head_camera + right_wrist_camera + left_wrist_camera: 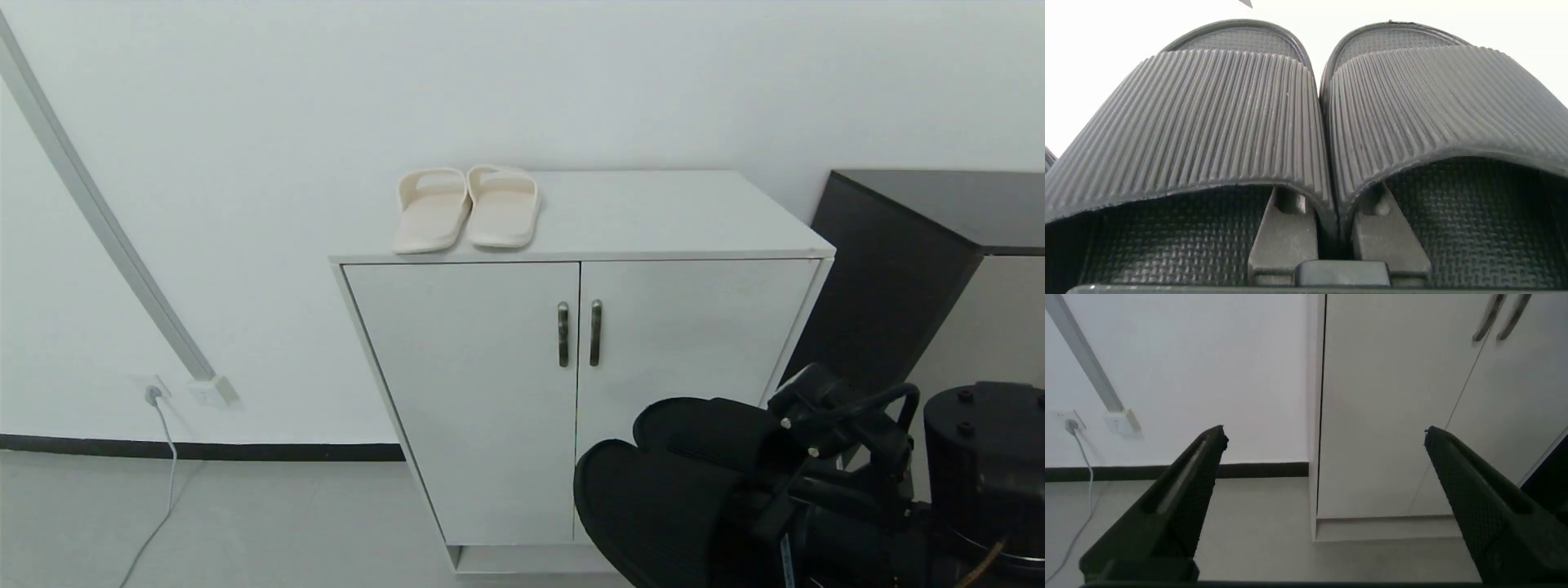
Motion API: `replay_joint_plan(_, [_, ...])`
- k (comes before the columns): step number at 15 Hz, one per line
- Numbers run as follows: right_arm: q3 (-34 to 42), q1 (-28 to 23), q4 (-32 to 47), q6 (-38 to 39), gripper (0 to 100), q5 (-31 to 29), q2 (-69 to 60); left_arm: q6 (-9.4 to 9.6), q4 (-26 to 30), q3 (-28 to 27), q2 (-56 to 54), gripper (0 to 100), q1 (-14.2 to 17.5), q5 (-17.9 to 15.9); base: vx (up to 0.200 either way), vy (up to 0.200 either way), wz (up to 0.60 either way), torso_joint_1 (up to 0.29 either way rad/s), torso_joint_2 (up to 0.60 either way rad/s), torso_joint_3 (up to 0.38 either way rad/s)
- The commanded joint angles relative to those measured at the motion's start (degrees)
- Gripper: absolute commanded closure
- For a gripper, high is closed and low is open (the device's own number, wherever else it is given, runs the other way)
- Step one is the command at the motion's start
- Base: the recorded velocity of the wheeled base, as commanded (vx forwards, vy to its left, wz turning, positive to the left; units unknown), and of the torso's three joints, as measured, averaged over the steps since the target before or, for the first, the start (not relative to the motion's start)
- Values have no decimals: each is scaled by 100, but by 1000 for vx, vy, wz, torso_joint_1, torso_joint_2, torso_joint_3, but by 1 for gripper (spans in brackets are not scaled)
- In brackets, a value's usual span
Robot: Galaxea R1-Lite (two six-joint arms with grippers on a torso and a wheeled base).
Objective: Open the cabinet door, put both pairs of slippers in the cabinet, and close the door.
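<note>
**Two shut doors, one loaded arm**

Two doors on the white cabinet (465,392) are shut, and their handles (562,333) stand side by side at the middle seam. Your right gripper (1329,220) pinches the black slippers (686,474) by their two inner walls. One of its fingers (1282,241) sits inside each shoe under the strap, and the pair hangs low in front of the right door (694,327). Your left gripper (1324,434) is spread wide and holds nothing, low near the cabinet's left front corner. The cream slippers (465,208) lie side by side on the cabinet top, with the left one right at the front edge.

Watch for three things:

- **Right door:** If it swings out, it will likely strike the black pair hanging in its path, so move that arm aside first.
- **Handles:** They are very close together, so wide jaws could catch both and drag both doors.
- **Grip:** It rests on soft, thin walls only, so a fast swing could peel one shoe loose. A knock to the cabinet could also tip the cream slipper off the edge.

You cannot see inside the cabinet, so shelf height and free room are unknown. The black pair hides the cabinet's lower right corner in the head view. The left wrist view cuts the handles off at its edge, which makes your approach line hard to judge. How deep the fingers reach into the shoes is also hard to tell.
</note>
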Motion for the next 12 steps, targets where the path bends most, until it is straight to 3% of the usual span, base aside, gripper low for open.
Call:
replay_joint_plan(1, [8,2,-3,0,100,-1,2,4,8,-1,7,0,6,-3,0,0,0,-163,491,325])
replay_joint_plan(4, [26,2,-3,-9,100,-1,-16,4,8,-1,7,0,6,-38,0,0,0,-160,486,320])
replay_joint_plan(8, [43,2,-3,0,100,-1,-7,162,25,-10,16,0,6,-117,0,0,0,-132,471,332])
replay_joint_plan(12, [52,2,-65,-9,100,-1,-7,136,25,-10,157,0,-29,-117,0,0,0,-87,454,361])
